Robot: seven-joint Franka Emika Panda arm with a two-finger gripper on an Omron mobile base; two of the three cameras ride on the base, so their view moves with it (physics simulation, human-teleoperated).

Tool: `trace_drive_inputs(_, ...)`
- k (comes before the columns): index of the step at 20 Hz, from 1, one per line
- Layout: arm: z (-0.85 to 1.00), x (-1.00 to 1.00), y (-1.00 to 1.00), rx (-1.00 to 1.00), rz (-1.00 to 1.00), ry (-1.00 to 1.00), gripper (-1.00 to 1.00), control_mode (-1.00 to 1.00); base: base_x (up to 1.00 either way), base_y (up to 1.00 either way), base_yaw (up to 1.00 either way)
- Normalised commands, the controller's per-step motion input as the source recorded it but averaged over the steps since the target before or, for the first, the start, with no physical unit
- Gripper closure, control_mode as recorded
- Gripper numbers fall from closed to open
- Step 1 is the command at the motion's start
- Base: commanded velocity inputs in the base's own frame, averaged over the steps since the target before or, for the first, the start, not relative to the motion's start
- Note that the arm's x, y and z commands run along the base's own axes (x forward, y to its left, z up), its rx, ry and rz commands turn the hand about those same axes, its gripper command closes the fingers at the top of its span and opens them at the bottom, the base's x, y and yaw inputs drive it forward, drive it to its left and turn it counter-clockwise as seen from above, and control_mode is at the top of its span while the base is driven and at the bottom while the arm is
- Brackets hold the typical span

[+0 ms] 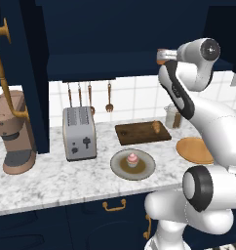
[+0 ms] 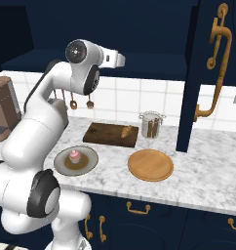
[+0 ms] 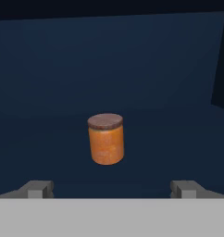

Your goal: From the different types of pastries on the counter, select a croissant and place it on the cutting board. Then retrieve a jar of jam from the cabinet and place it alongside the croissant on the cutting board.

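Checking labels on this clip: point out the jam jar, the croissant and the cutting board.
jam jar [image 3: 106,143], hand view, orange side wall.
croissant [image 2: 126,132], right base view, middle of the pastry.
cutting board [image 1: 134,133], left base view, bare wood left of centre.

1. The table [image 1: 51,178] is a white-grey marbled top running along a tiled wall, over navy drawers with brass handles
2. Toward its left end stands a brown coffee machine [image 1: 15,134], with a silver toaster [image 1: 79,133] near it on the right
3. A dark brown cutting board [image 1: 139,133] lies flat toward the back, with the croissant [image 1: 156,127] on its right part
4. In front of the board sits a grey-rimmed plate [image 1: 121,165] carrying a pink-frosted cupcake [image 1: 133,159]
5. A round tan plate [image 2: 150,165] lies to the right, and a clear glass jar [image 2: 151,125] stands behind it
6. On the dark navy cabinet shelf [image 3: 49,152] stands the orange jar of jam [image 3: 106,139], upright
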Motion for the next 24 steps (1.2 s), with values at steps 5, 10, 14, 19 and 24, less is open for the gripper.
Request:
trace_drive_inputs(5,0.00,0.08,0.00,-0.02,0.00,-0.04,-1.00,-1.00,0.00,0.00,0.00)
trace_drive_inputs(10,-0.03,0.11,0.02,-0.01,0.00,0.00,-1.00,-1.00,0.00,0.00,0.00)
trace_drive_inputs(14,-0.03,0.47,0.05,-0.04,0.00,0.00,-1.00,-1.00,0.00,0.00,0.00)
trace_drive_inputs(19,0.00,0.19,0.00,-0.01,0.00,0.00,-1.00,-1.00,0.00,0.00,0.00)
trace_drive_inputs(24,0.00,0.13,0.00,0.00,0.00,0.00,-1.00,-1.00,0.00,0.00,0.00)
